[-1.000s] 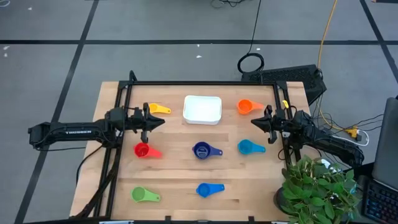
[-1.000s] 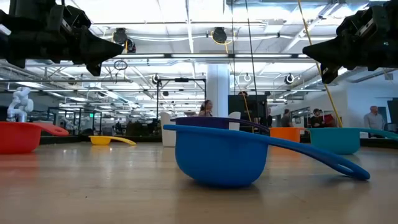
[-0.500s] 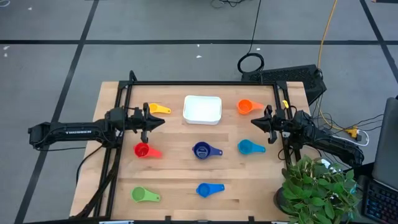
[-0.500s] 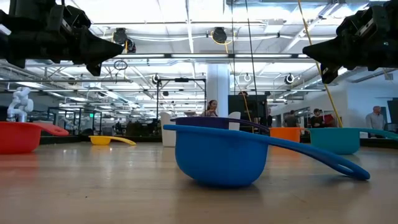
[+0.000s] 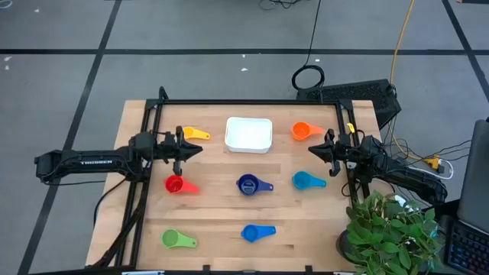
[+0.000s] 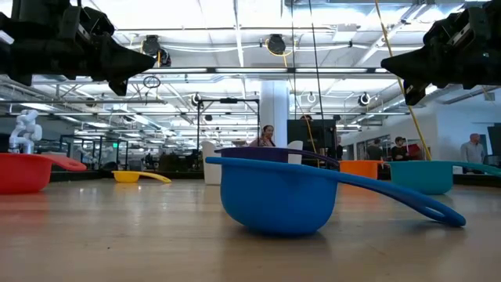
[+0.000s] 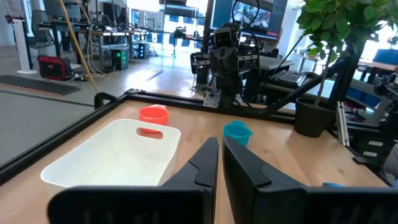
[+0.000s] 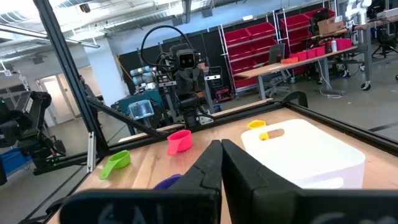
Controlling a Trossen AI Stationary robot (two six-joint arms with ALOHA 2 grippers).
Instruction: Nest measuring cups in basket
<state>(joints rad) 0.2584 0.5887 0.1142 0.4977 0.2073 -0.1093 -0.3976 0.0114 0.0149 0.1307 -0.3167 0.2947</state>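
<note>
Up at 12 o'clock on the tabletop, the white basket sits empty, and both end effectors, left and right, are pressed together holding nothing, so either could knock a light cup like the yellow one away if it comes down without spreading first.

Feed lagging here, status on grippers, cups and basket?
Left gripper and right gripper shut, empty, raised. Basket empty; measuring cups scattered on the table. Nothing blocking.

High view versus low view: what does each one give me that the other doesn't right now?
Only the high view shows the green cup and the empty inside of the white basket. Only the low view shows both arms hanging well clear above the table, plus people in the room behind. Both show the blue cup, red cup and teal cup still loose on the table.
</note>
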